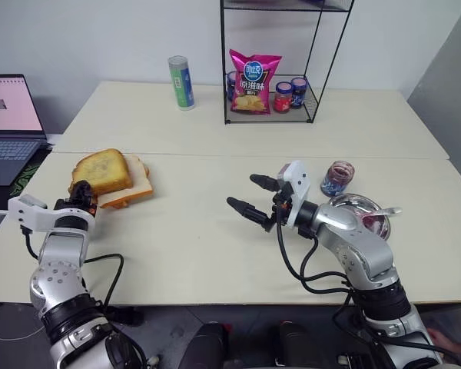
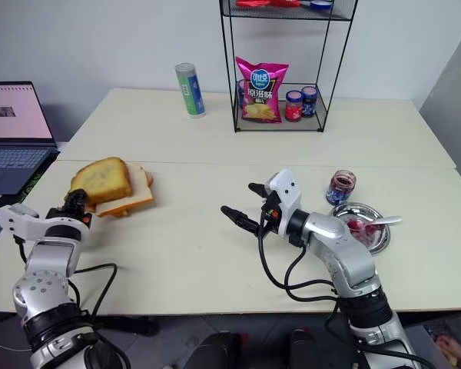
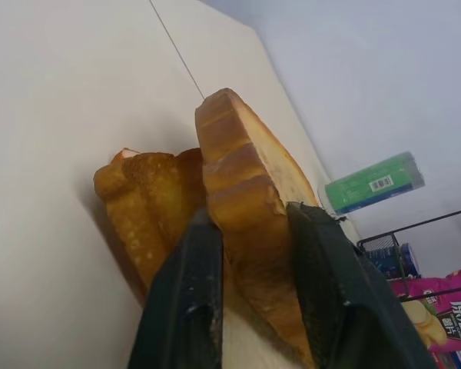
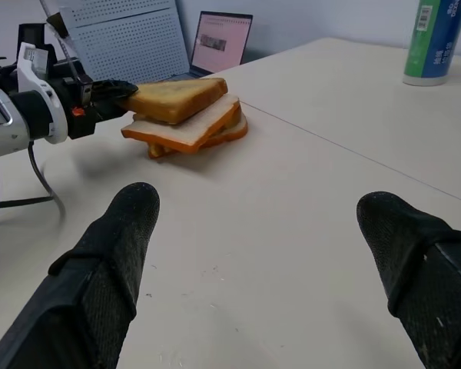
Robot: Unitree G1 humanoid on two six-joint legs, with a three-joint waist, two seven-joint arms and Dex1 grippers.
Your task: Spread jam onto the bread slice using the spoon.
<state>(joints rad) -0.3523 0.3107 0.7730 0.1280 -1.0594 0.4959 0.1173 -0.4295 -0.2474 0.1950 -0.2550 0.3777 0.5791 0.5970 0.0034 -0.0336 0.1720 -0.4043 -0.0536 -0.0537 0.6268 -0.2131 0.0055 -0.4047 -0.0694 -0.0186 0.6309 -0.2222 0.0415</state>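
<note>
- spoon (image 1: 387, 211): only handle tip clear, poking past the rim of the round steel dish (image 1: 346, 201) at right of frame; bowl end partly behind right arm. jam (image 1: 375, 224) just a dark red smear in the dish, hard to make out.
- bread slice (image 1: 101, 171), golden toast, sits at left of frame on top of a paler white slice (image 1: 134, 188); a 3rd browner piece shows under them in the left wrist view, so 3 pieces in the stack.
- left gripper (image 1: 81, 194) at the stack's near-left corner, fingers (image 3: 186, 284) pinching the bread slice's crust edge top & bottom.
- right gripper (image 1: 252, 194) mid-frame, above bare table (image 1: 184, 246), fingers spread wide, nothing between them; well apart from bread and dish.
- open jar (image 1: 337, 177) just behind dish.
- wire rack (image 1: 273, 61) upper centre: 1 pink chip bag (image 1: 253, 81), 2 lidded jars clear (red (image 1: 283, 97), blue (image 1: 299, 91)), another partly hidden behind bag.
- 1 green-blue can (image 1: 181, 81) left of rack; laptop (image 1: 8, 123) cut off at left edge.
</note>
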